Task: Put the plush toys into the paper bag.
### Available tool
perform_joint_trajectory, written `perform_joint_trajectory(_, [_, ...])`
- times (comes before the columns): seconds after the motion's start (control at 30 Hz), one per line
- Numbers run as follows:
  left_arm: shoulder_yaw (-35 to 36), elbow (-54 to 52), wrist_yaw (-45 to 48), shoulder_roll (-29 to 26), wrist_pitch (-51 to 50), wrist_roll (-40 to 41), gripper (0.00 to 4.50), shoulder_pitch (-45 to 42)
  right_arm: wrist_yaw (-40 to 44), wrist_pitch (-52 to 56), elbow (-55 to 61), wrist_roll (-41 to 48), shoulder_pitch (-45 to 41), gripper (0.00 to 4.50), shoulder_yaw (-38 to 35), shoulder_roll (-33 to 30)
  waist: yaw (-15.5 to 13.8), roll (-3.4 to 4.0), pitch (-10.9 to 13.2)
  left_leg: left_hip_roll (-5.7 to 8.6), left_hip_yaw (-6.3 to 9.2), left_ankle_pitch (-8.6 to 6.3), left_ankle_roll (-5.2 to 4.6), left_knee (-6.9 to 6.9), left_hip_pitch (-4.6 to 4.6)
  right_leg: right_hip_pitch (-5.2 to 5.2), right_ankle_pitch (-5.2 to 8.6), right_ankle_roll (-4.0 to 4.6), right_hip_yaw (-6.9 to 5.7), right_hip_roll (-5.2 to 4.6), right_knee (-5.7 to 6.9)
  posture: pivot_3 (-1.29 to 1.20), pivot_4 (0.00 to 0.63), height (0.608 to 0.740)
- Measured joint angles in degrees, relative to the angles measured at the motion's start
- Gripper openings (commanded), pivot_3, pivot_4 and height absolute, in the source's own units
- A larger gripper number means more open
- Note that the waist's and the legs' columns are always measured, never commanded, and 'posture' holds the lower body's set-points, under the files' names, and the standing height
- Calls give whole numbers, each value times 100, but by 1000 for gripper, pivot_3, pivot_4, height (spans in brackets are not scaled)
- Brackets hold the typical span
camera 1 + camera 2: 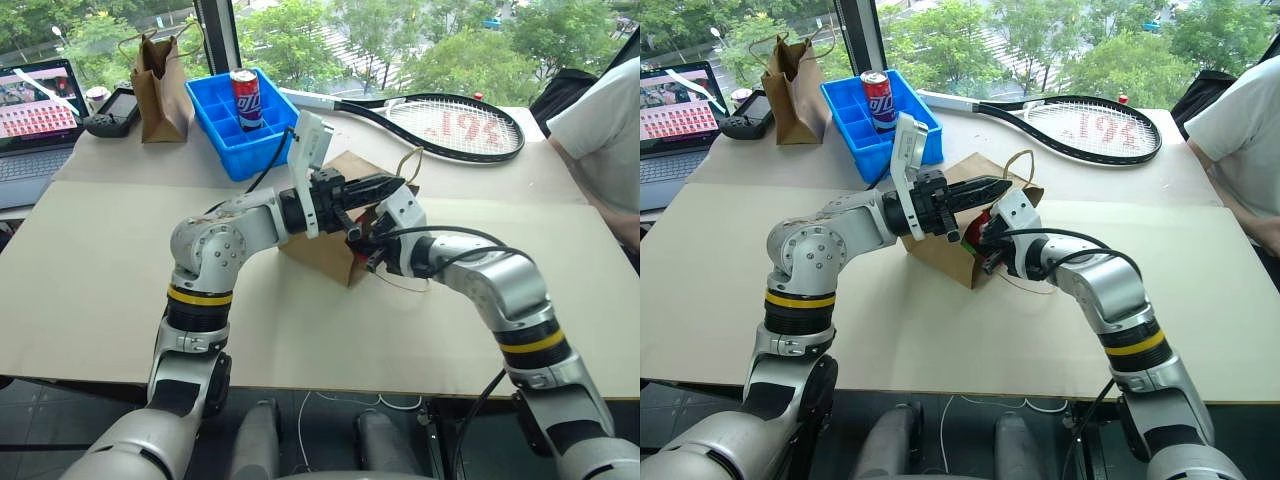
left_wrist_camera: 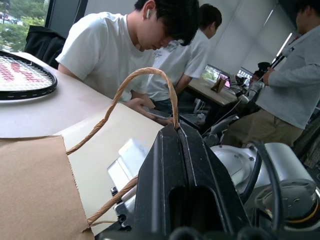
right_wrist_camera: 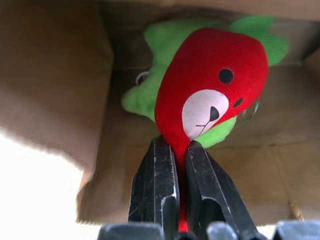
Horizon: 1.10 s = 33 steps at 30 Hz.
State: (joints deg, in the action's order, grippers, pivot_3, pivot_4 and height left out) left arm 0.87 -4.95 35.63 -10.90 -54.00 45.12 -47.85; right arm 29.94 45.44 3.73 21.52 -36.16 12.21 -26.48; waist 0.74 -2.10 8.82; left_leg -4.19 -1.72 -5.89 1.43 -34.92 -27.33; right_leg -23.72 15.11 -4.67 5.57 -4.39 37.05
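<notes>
red toy (image 3: 205, 80): narrow end pinched between right gripper (image 3: 182, 150) fingers, body inside the bag mouth
green toy (image 3: 145, 95): in the bag, behind the red one
bag (image 1: 325, 250): mid-table, tipped on its side, mouth toward right gripper
left gripper (image 2: 176, 131): clenched on the bag's handle (image 2: 125, 90), holding it up
around: blue bin (image 1: 225, 125) with can (image 1: 246, 98), racket (image 1: 450, 125), tall bag (image 1: 160, 90), laptop (image 1: 35, 110), all behind
left wrist view: people seated beyond the table

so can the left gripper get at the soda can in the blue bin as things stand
Probably not right now. The left gripper is shut on the paper bag's handle, holding the paper bag open. The soda can stands farther back in the blue bin, unobstructed, but reaching it means letting go.
</notes>
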Motion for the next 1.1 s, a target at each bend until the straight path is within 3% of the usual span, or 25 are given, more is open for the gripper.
perform_joint_trajectory(0.2, [20,-116,-73,-4,-25,30,0,56,-396,-1033,-941,106,182,13,-811,1195,19,0,0,-1,4,2,2,2,3,0,-1,0,-2,2,6,0,150,731])
perform_joint_trajectory(0.37, [63,-185,-125,-29,-120,96,0,72,-836,-1641,-1758,66,68,13,-1469,1625,14,1,0,-1,4,2,4,1,2,3,-1,0,-4,1,5,0,150,731])
perform_joint_trajectory(0.6, [59,-185,-138,-18,-125,146,0,72,-527,-1810,-2027,3,-68,13,-1316,1979,63,3,1,-2,5,2,4,9,4,0,-1,0,-5,3,7,0,150,731])
perform_joint_trajectory(0.67, [59,-185,-143,-17,-124,146,0,72,-506,-1804,-2024,10,-66,820,-1315,2047,62,3,1,-2,5,2,4,8,4,0,-1,0,-5,3,7,0,150,731])
perform_joint_trajectory(0.73, [59,-185,-150,-21,-123,146,0,72,-481,-1734,-1979,9,-38,1348,-1312,1987,44,3,1,-2,5,2,4,7,3,2,-1,0,-5,2,6,0,150,731])
perform_joint_trajectory(0.97, [50,-182,-169,-23,-116,144,0,75,-330,-1192,-1166,25,436,3731,-1310,1449,19,3,1,-2,5,2,5,8,4,1,-1,0,-6,1,6,0,150,731])
perform_joint_trajectory(1.1, [31,-177,-163,-21,-100,136,0,85,-259,-293,-352,661,815,3731,-1783,1056,13,3,1,-2,5,2,4,9,3,3,0,0,-5,1,4,0,150,731])
